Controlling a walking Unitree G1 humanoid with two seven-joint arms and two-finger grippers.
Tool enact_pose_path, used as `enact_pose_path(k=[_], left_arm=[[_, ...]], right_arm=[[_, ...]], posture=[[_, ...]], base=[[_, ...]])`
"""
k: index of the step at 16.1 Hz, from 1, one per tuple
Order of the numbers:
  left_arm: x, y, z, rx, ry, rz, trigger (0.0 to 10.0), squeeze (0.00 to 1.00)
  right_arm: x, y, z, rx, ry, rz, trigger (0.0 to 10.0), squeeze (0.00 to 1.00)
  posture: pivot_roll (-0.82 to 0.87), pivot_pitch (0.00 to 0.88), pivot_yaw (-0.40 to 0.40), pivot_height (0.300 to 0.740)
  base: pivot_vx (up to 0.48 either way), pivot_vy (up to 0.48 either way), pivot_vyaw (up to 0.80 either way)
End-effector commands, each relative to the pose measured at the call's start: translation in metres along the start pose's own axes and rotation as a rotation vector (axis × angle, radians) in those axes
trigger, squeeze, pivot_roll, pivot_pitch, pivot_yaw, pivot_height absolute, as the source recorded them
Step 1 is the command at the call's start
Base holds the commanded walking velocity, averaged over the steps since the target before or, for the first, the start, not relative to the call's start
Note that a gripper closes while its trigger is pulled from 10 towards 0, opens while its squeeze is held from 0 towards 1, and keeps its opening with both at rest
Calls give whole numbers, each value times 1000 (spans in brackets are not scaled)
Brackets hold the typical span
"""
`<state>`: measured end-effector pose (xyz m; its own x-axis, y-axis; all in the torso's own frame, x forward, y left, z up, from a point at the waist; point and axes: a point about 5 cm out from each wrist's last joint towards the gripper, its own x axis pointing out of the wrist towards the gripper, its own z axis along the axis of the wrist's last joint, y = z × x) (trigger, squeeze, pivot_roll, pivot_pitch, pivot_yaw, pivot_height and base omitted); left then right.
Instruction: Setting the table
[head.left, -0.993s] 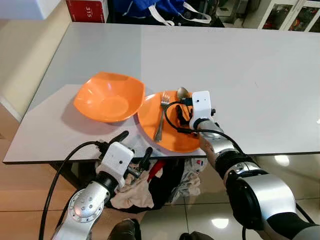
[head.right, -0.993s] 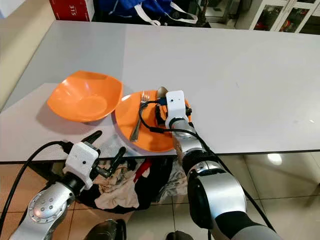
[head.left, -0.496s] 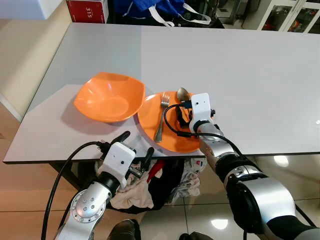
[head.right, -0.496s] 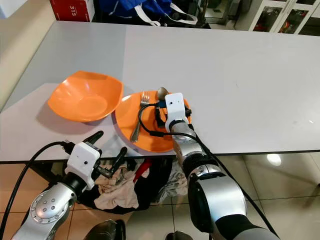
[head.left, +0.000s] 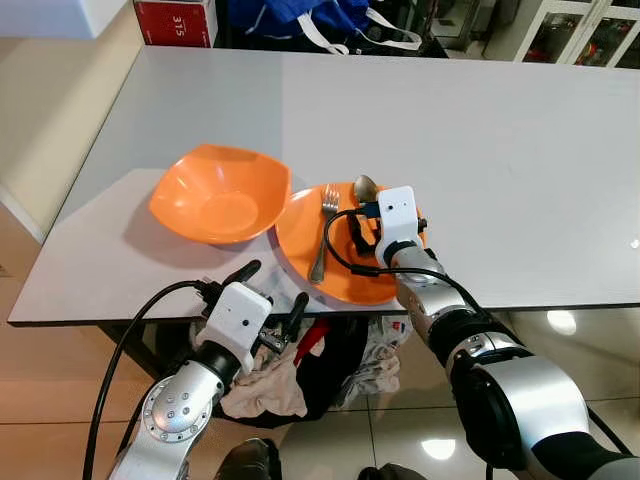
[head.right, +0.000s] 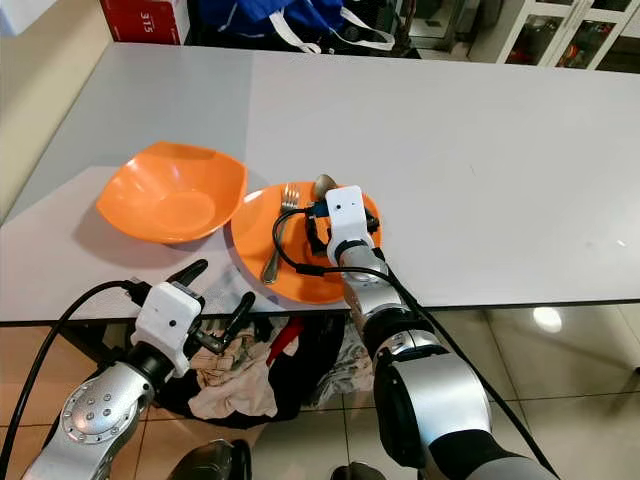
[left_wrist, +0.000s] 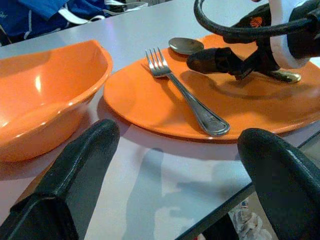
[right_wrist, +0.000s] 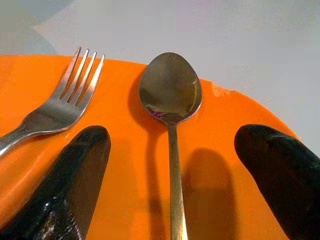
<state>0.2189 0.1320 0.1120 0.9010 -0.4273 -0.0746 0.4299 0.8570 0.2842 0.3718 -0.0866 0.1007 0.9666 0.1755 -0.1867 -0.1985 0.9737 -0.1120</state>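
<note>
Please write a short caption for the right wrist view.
Open right gripper straddling the spoon on the orange plate, fork alongside.

Silver arms, white wrists, black cables.

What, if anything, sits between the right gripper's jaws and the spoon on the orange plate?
Nothing visible does. The right gripper hovers over the orange plate with its jaws open either side of the spoon handle. The fork lies beside the spoon, outside the jaws, apart from it.
</note>
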Motion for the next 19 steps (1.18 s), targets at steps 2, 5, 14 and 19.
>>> enact_pose_path(k=[2, 5, 14, 19], left_arm=[[0, -2, -3, -1, 19, -13, 10000, 0], [0, -1, -3, 2, 21, -16, 10000, 0], [3, -2, -3, 6, 14, -6, 10000, 0], [13, 8, -2, -40, 23, 70, 10000, 0]], right_arm=[[-1, -5, 0, 21, -21, -19, 10000, 0], [-1, -7, 7, 17, -69, -41, 10000, 0], [1, -19, 34, -26, -224, -119, 10000, 0], [0, -33, 52, -22, -310, -164, 10000, 0]], posture=[[116, 83, -55, 740], [114, 85, -52, 740], [101, 80, -54, 740], [79, 58, -48, 740]], base=[[0, 0, 0], [0, 0, 0], [0, 0, 0], [0, 0, 0]])
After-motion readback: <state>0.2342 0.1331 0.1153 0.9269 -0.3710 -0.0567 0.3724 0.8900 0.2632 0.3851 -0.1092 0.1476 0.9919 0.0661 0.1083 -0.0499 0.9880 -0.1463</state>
